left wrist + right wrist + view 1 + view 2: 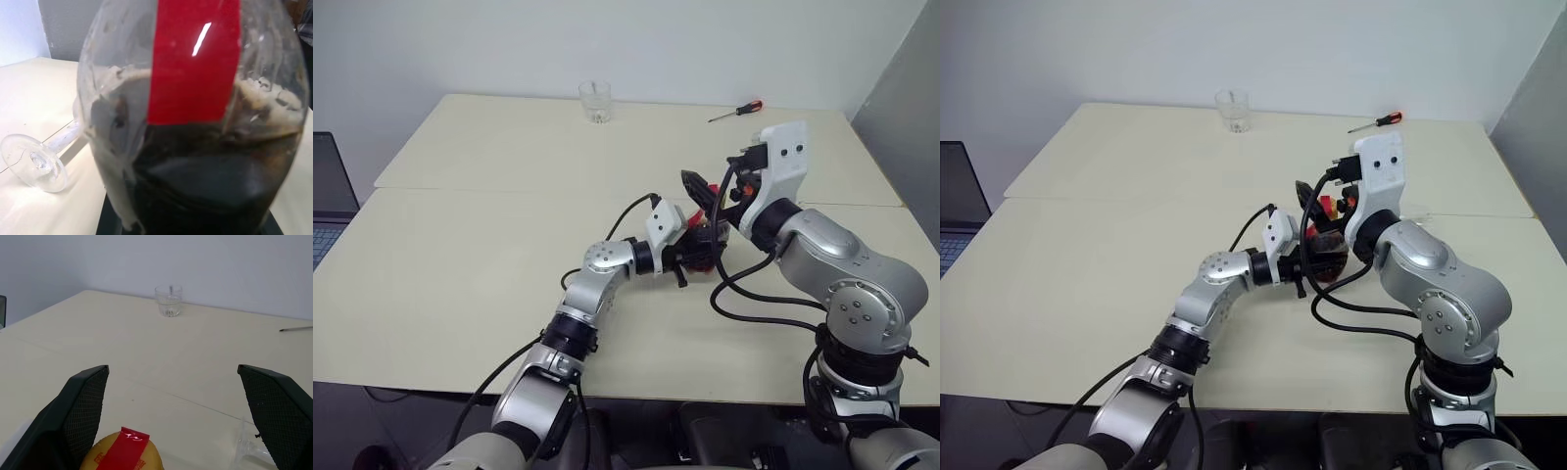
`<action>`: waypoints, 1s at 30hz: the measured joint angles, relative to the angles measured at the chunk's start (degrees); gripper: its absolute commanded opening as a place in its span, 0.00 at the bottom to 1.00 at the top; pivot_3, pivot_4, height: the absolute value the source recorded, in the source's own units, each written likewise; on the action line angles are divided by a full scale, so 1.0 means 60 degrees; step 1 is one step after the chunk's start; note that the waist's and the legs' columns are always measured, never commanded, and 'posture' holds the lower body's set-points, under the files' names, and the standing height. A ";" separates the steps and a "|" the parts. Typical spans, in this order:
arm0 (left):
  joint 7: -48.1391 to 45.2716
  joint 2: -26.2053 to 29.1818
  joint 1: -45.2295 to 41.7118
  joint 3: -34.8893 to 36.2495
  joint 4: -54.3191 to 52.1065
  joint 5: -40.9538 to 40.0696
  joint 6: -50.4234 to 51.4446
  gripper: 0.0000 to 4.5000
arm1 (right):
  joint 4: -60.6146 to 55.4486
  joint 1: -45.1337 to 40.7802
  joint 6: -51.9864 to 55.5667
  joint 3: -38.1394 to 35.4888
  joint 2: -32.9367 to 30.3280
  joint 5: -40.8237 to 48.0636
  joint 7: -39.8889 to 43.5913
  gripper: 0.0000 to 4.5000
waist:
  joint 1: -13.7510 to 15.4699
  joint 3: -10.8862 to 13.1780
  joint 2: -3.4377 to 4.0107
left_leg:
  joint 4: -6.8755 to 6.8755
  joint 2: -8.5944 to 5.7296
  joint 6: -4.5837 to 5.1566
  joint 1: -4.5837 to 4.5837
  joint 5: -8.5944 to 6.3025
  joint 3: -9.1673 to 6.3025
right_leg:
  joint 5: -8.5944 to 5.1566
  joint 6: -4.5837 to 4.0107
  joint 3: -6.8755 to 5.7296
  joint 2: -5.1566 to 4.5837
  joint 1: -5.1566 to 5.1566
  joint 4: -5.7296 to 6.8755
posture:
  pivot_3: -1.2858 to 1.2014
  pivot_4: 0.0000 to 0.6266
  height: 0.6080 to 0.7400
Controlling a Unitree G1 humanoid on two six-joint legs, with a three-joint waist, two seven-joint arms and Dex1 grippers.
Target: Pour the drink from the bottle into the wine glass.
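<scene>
Left jaws grip bottle (195,122); right jaws wide above cap (122,453); wine glass (34,161) toppled.

the bottle (195,122) stood upright, clamped in the shut left hand (697,253), its clear bulbous body crossed by a red label strip. the drink (205,186), dark and nearly black with pale foam on top, filled roughly the lower half. its yellow cap with a red strip (122,456) sat just below the wide-open right hand (181,423), between its fingers. the wine glass (36,161) lay on its side on the counter just beyond the left hand, round foot showing.
</scene>
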 measured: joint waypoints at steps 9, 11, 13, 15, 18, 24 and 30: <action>0.0039 0.0086 0.0028 0.0003 -0.0053 -0.0002 0.0032 0.17 | -0.1220 0.0765 0.0643 -0.1261 0.0063 0.1012 0.0164 1.00 | -0.0001 0.0000 0.0000 | 0.0000 0.0000 0.0000 -0.0003 0.0000 -0.0004 | 0.0000 0.0000 -0.0003 -0.0001 0.0000 0.0001 | 0.52 0.24 1.00; 0.0036 0.0102 0.0022 0.0007 -0.0048 -0.0004 0.0031 0.17 | -0.1470 0.0916 0.0850 -0.1616 0.0056 0.1273 0.0101 1.00 | -0.0005 0.0000 0.0000 | 0.0000 0.0001 0.0000 -0.0001 0.0000 -0.0006 | 0.0000 0.0000 -0.0005 0.0000 0.0001 0.0004 | 0.52 0.24 1.00; 0.0035 0.0118 0.0014 0.0009 0.0005 -0.0004 0.0031 0.17 | -0.1661 0.1104 0.0993 -0.1800 0.0050 0.1430 0.0039 1.00 | -0.0007 0.0000 0.0000 | 0.0000 0.0001 0.0000 0.0000 0.0000 -0.0007 | 0.0000 0.0000 -0.0005 0.0000 0.0001 0.0006 | 0.52 0.24 1.00; 0.0034 0.0130 0.0012 0.0009 0.0082 -0.0004 0.0031 0.17 | -0.1754 0.1226 0.1157 -0.1908 0.0016 0.1631 -0.0012 1.00 | -0.0015 0.0000 0.0000 | 0.0000 0.0001 0.0000 0.0001 0.0000 -0.0007 | 0.0000 0.0000 -0.0005 0.0000 0.0000 0.0007 | 0.52 0.24 1.00; 0.0027 0.0135 -0.0033 0.0009 0.0090 -0.0004 0.0025 0.17 | -0.1853 0.1245 0.1300 -0.2034 -0.0057 0.1925 -0.0018 1.00 | -0.0014 0.0000 0.0000 | 0.0000 0.0000 0.0000 0.0000 0.0000 -0.0006 | 0.0000 0.0000 -0.0004 0.0000 0.0001 0.0005 | 0.52 0.24 1.00; 0.0030 0.0150 -0.0059 0.0013 0.0090 -0.0008 0.0011 0.17 | -0.1799 0.0478 0.1326 -0.1715 0.0092 0.2314 -0.0118 1.00 | -0.0060 0.0000 0.0000 | 0.0000 0.0000 0.0000 0.0001 0.0000 -0.0009 | 0.0000 0.0000 -0.0003 0.0003 -0.0001 0.0008 | 0.52 0.24 1.00; 0.0089 0.0203 -0.0059 0.0025 0.0088 -0.0008 0.0011 0.17 | -0.1401 0.0155 0.1308 -0.0950 0.0169 0.2179 -0.0280 1.00 | -0.0053 0.0000 0.0000 | 0.0000 -0.0004 0.0000 -0.0004 0.0000 -0.0006 | 0.0000 0.0001 -0.0002 -0.0003 0.0000 -0.0002 | 0.52 0.24 1.00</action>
